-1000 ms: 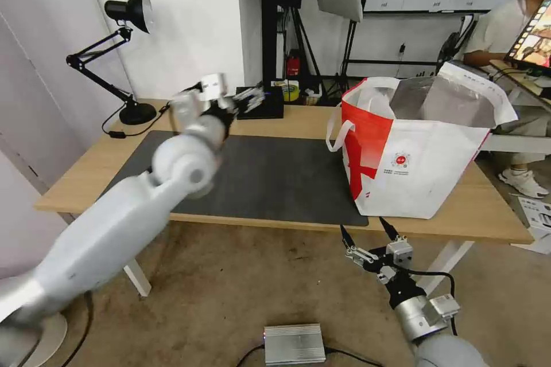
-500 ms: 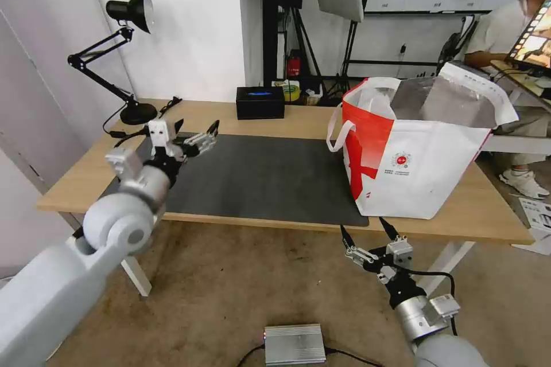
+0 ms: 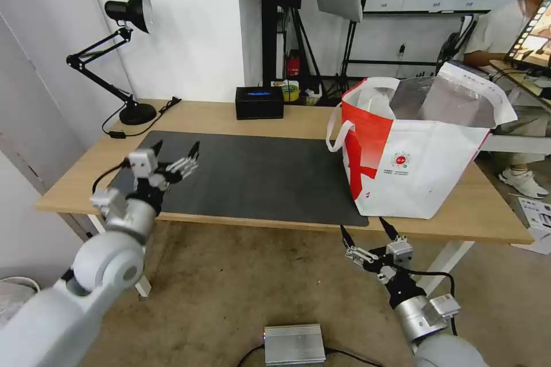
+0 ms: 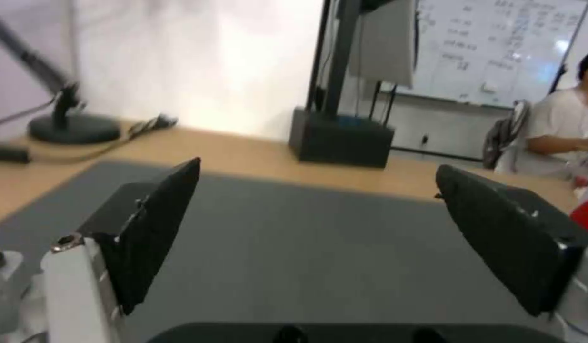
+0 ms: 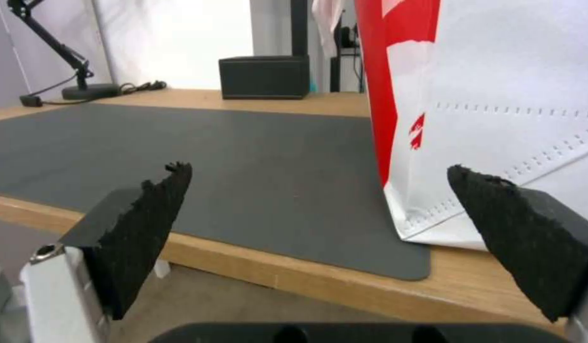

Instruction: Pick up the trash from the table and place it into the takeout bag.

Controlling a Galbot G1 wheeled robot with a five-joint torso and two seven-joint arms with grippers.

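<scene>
takeout bag (image 3: 419, 149), white and red with foil lining and a small round red logo whose writing is too small to read, stands on the table (image 3: 287, 117) at the right end of the dark grey mat (image 3: 258, 175). black box (image 3: 259, 102) and desk lamp (image 3: 123, 51) sit behind. left gripper (image 3: 175, 155) hovers over the mat's left edge, jaws spread; right gripper (image 3: 367, 233) hovers at the table's front edge, jaws spread, empty.
</scene>
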